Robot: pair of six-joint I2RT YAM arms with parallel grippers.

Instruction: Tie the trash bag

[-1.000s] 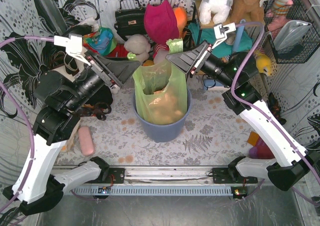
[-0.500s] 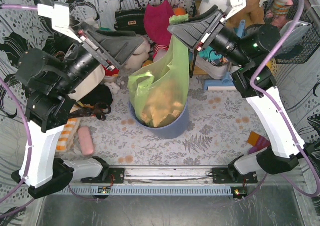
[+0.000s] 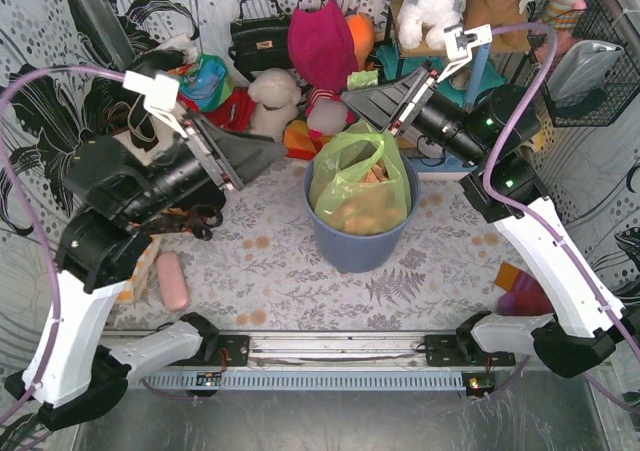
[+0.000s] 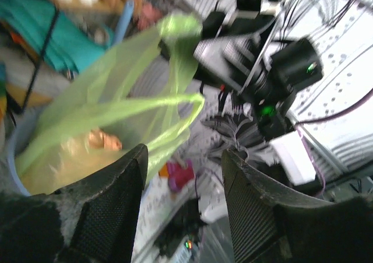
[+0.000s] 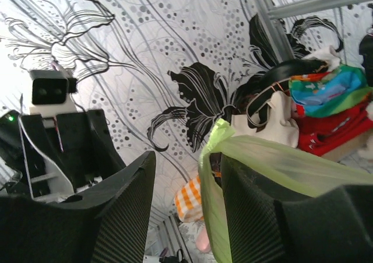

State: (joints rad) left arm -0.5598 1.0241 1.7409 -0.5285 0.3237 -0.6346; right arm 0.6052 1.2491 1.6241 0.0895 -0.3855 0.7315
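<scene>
Right gripper (image 3: 350, 95): stands open, trash bag (image 3: 362, 176) handle draped across one finger (image 5: 262, 210); left gripper (image 3: 278, 152): gapes empty near blue-grey bin (image 3: 355, 249).

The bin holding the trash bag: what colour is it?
The bin is blue-grey, seen best in the top external view.

We find the trash bag (image 3: 362, 186) in the bin (image 3: 355, 249), mid-worktop (image 3: 270, 271).
The left pincer (image 3: 278, 154) lies left of it, the right pincer (image 3: 349, 98) behind, touching its handle; soft toys (image 3: 275, 96) line the back.
</scene>
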